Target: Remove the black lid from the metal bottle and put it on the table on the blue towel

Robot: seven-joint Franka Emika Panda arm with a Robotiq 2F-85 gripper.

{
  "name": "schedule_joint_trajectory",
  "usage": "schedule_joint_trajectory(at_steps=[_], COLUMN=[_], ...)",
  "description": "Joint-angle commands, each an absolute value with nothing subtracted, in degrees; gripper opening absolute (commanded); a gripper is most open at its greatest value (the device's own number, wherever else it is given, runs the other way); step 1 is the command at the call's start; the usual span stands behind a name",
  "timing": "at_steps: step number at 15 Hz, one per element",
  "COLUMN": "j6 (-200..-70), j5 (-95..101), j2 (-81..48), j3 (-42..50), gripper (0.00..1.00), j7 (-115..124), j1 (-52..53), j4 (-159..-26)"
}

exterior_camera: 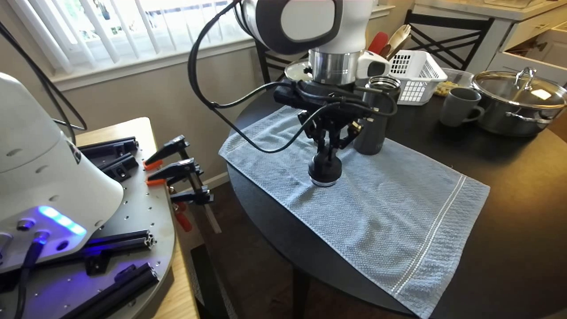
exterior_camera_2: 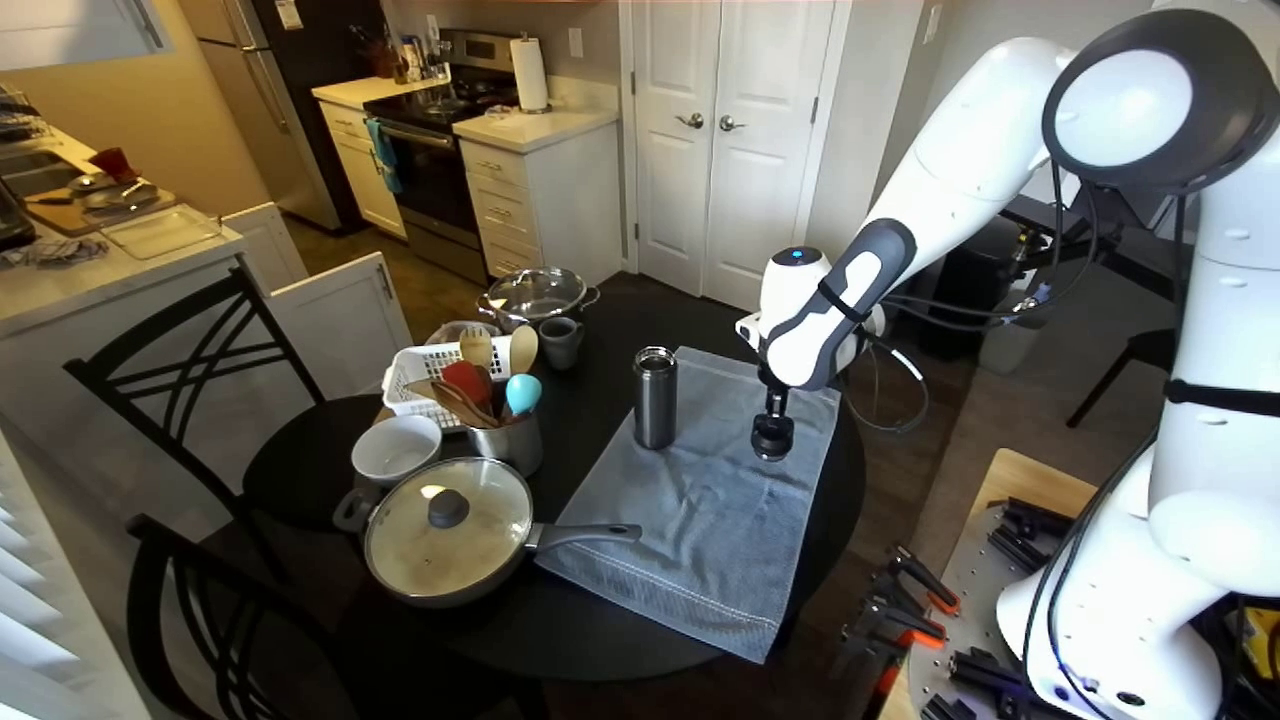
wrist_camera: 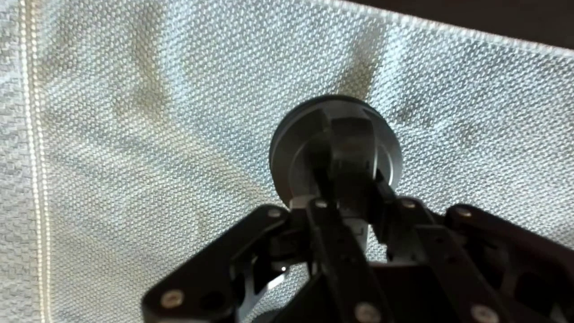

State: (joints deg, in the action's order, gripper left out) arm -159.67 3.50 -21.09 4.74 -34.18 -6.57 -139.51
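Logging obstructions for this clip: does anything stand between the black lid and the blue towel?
Nothing visible: the hand holds the black lid on or just over the blue towel; the metal bottle stands aside.

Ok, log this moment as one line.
Fingers: closed on black lid | black lid: over blue towel, contact unclear | metal bottle: uncapped, upright on blue towel | release: not yet

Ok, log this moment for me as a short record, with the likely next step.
Gripper: closed on the black lid
Lid position: off the metal bottle, down at the blue towel
Lid touching towel: cannot tell
Bottle: upright on the towel, mouth open
Towel: spread on the table, lightly creased
Also on table: grey mug, lidded pot
Likely next: settle the lid, then release
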Motion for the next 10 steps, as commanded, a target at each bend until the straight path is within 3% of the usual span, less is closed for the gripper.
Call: schedule_joint_trajectory(at_steps=[1, 10], j6=[-160.7, -163.0], j5=[2.6, 1.7], j2=[-22.0, -24.1], j3=[1.2, -2.0], gripper=[0.09, 0.09], j7=[-32.6, -28.9], j1=[-10.0, -14.0], j4=[-138.7, -139.3])
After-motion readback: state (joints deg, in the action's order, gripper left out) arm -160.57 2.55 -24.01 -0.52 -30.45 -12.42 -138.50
